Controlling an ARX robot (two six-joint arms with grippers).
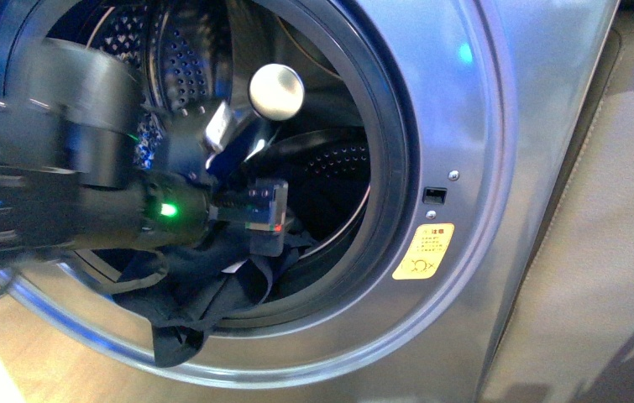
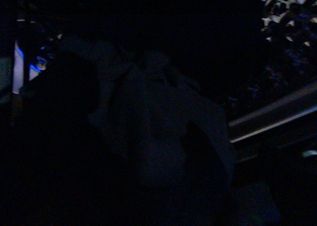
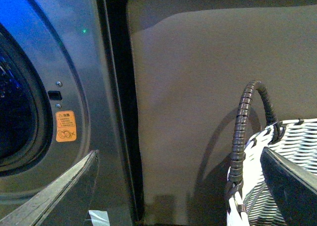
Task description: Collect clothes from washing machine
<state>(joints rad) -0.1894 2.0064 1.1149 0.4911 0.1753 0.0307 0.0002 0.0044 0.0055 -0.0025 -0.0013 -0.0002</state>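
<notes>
Black blurred left arm (image 1: 53,168) reaches into grey metallic front-loading washing machine (image 1: 498,126), left end effector (image 1: 259,214) poised over dark navy fabric clothes (image 1: 196,302) draped across lower porthole rim (image 1: 322,298), likely for pulling out; grip cannot be told, wrist view dark.

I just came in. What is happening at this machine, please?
The left tool is at the mouth of the washer, just above the dark clothes. The clothes hang partly out over the door rim. I cannot tell whether the tool grips them, and the left wrist view is dark. The right tool is open outside, near a woven basket.
</notes>
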